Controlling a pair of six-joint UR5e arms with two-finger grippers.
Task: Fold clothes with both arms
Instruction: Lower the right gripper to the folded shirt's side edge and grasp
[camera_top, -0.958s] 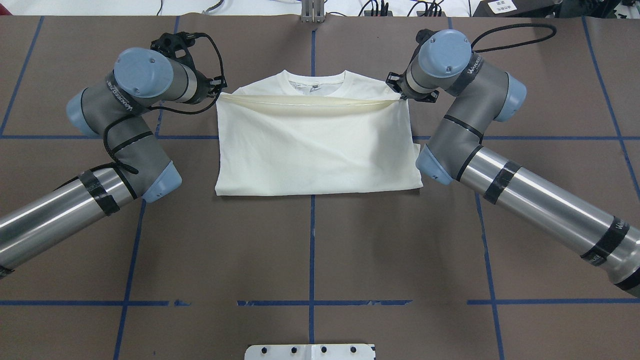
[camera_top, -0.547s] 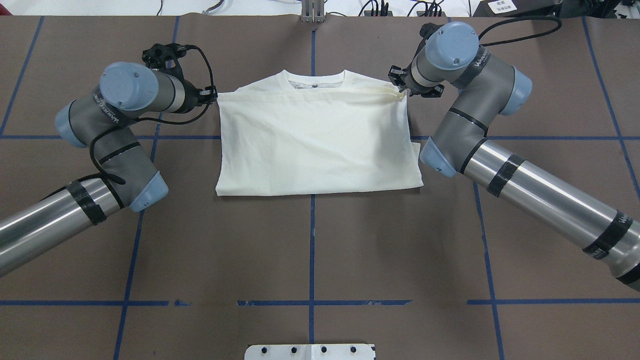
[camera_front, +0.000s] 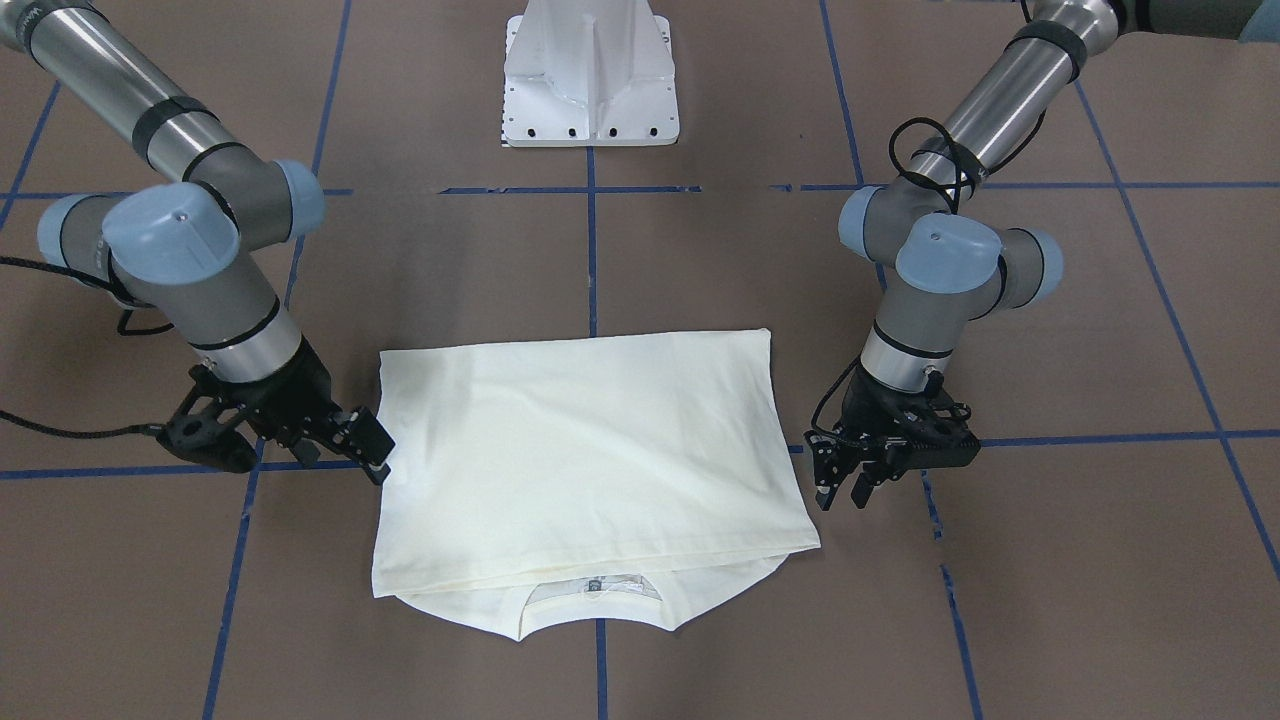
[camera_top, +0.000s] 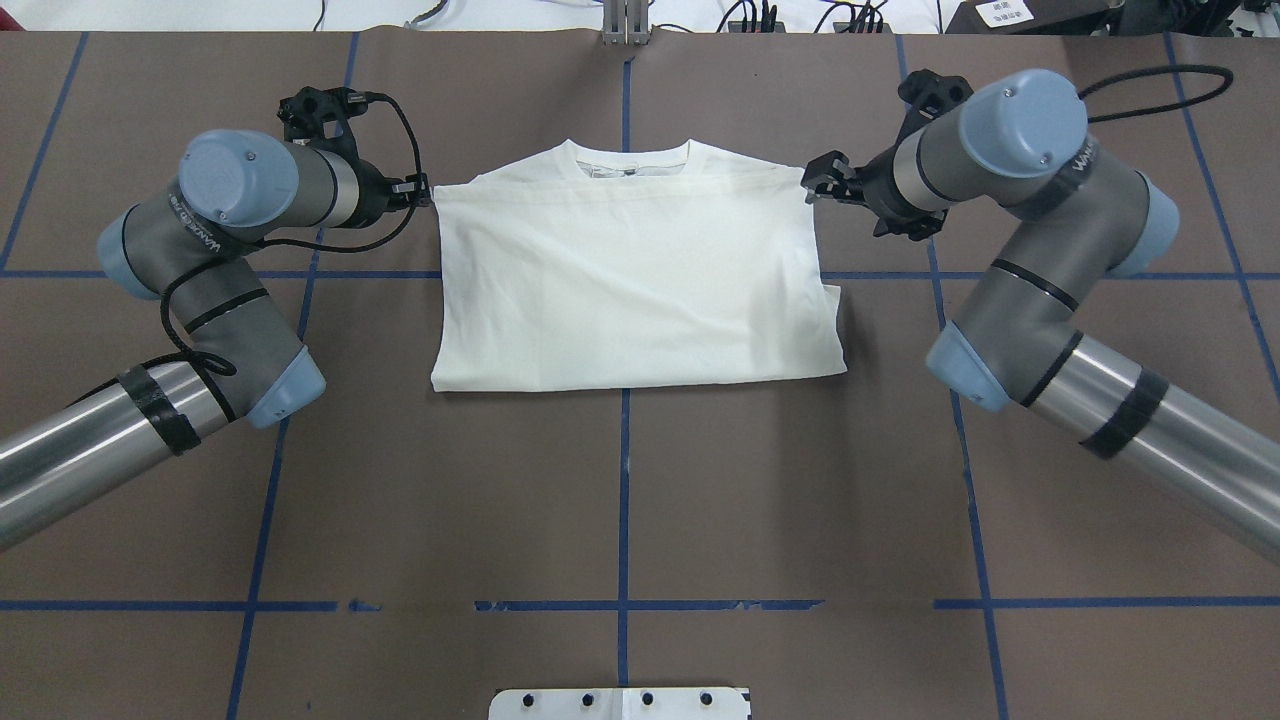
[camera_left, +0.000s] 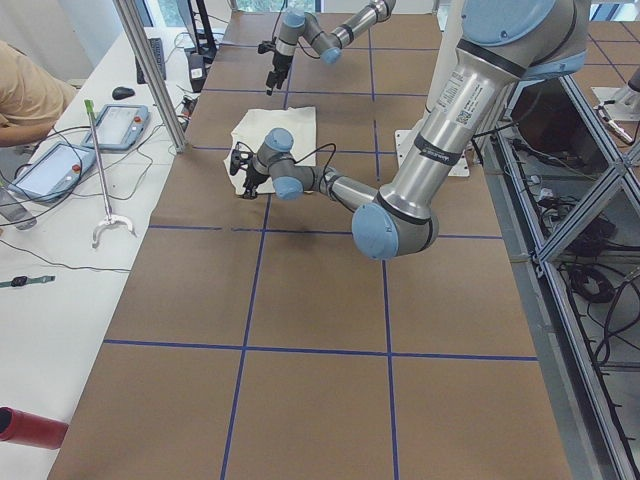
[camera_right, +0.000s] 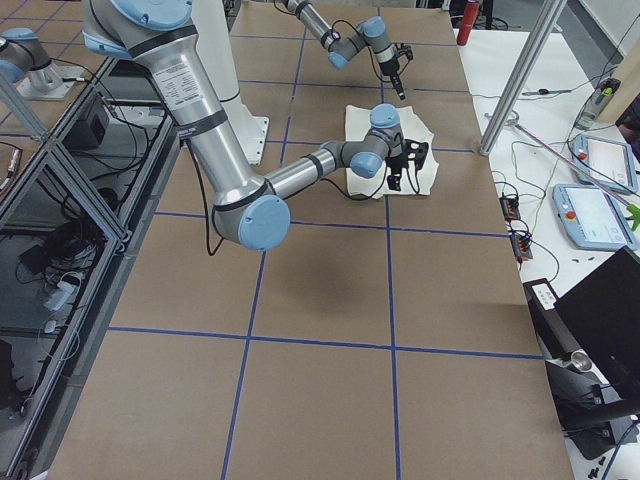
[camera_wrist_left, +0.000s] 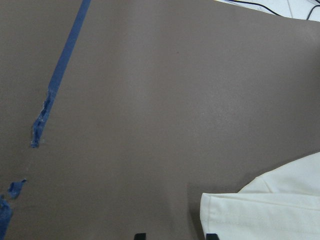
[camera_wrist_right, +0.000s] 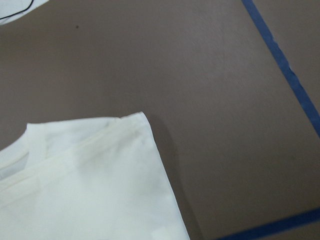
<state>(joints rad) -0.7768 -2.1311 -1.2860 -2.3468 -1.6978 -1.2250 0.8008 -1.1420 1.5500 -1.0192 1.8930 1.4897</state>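
Cream T-shirt (camera_top: 630, 290) lies folded flat on the bench (camera_top: 620, 500), centred between the side edges and nearer the far edge, with its collar (camera_top: 628, 160) poking out toward that edge. The left end effector (camera_front: 842, 490) and right end effector (camera_top: 815, 180) sit just beside the T-shirt's far corners, both spread apart and gripping nothing.

Brown table (camera_top: 450, 500), blue tape lines (camera_top: 150, 605)

**Clearance around the garment.** Folded shirt (camera_top: 630, 290) lies flat on the desk (camera_top: 450, 500). Left hand (camera_top: 415, 190) and right hand (camera_top: 818, 182) stand just beside its far corners. Left arm (camera_top: 215, 300) and right arm (camera_top: 1040, 290) overhang the side lanes. A wide band of desk separates the shirt's near fold from the white base (camera_top: 620, 703).
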